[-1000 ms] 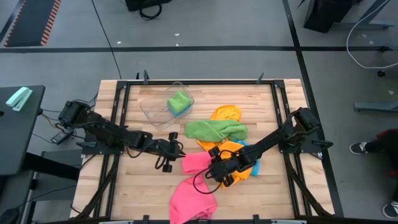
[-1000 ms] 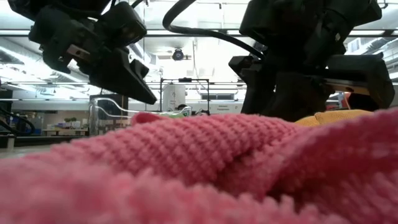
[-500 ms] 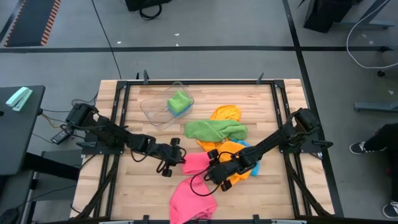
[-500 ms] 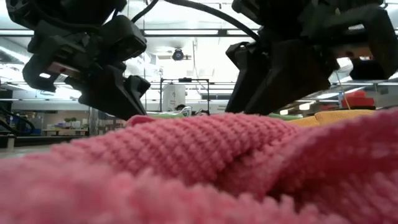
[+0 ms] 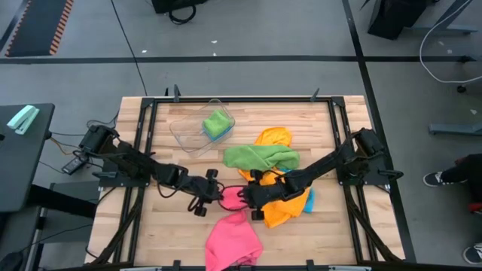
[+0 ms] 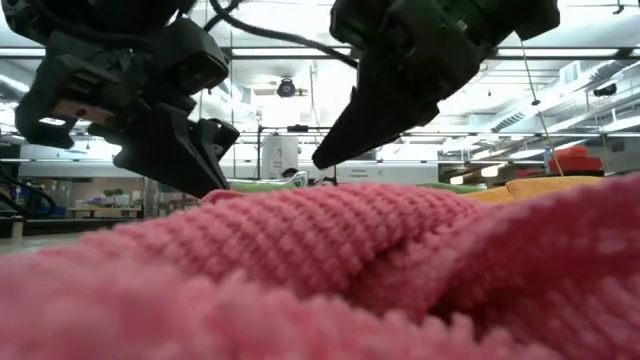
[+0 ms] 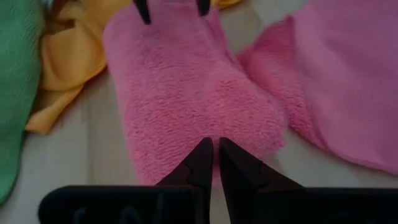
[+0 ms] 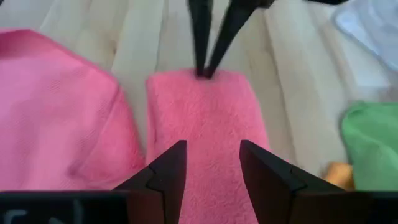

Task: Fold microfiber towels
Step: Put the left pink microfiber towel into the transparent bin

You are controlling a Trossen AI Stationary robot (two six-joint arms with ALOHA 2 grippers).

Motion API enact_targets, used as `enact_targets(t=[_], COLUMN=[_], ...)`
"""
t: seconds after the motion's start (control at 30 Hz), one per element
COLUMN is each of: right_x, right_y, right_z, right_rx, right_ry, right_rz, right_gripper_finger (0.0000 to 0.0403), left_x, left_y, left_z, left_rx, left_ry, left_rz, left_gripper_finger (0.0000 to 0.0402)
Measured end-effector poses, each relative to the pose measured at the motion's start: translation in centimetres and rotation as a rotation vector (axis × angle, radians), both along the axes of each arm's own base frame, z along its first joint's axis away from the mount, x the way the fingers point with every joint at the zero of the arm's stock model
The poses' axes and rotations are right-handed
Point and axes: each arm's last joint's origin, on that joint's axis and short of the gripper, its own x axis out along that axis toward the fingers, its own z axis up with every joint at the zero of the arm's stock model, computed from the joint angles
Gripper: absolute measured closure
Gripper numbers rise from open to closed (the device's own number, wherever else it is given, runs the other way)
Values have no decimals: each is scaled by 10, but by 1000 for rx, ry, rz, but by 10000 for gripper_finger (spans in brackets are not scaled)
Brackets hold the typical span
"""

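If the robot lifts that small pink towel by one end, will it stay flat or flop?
Probably flop. The small pink towel lies soft and fuzzy with rounded folds, so it would likely droop from the left gripper, which pinches its edge. It looks light, and pushed across the wooden table it would probably bunch up rather than slide.

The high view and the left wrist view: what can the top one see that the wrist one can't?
Only the high view shows the clear tub holding a green towel, the blue towel, and both arms.

Both views show the left gripper shut on the folded pink towel's edge.

Both show that towel, the second pink towel, the orange towel, and the big green towel.
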Motion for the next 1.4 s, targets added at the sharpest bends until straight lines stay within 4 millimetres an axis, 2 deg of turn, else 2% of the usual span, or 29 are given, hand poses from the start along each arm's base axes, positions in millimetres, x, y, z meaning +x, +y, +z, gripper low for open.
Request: enact_targets(t=[0.17, 0.23, 0.4, 0.47, 0.6, 0.73, 0.87, 1.07, 1.4], right_x=[0, 8, 24, 31, 44, 43, 36, 32, 25], right_y=[13, 16, 34, 43, 52, 51, 59, 67, 64], right_z=[-1, -1, -15, -16, -1, 5, -1, -9, -27], right_rx=[-86, -89, -190, -234, -255, -298, -397, -519, -533], right_ry=[-17, -1, 168, 224, 257, 310, 343, 351, 362], right_rz=[-11, -19, 33, 69, 85, 81, 153, 213, 223], right_gripper_finger=[244, 244, 229, 214, 171, 122, 95, 91, 113], left_x=[0, 0, 1, 1, 1, 0, 0, 0, 0], left_y=[-1, -1, 1, 0, 0, 0, 1, 1, 0], left_z=[1, 1, 2, 2, 1, 1, 1, 1, 1], left_rx=[13, 14, 11, 11, 14, 13, 10, 8, -4], left_ry=[-9, -13, -21, -20, -10, -10, -7, -8, -5], left_rz=[-15, -14, -11, -11, -11, -11, -7, -6, 3], left_gripper_finger=[364, 363, 367, 369, 367, 362, 364, 373, 363])
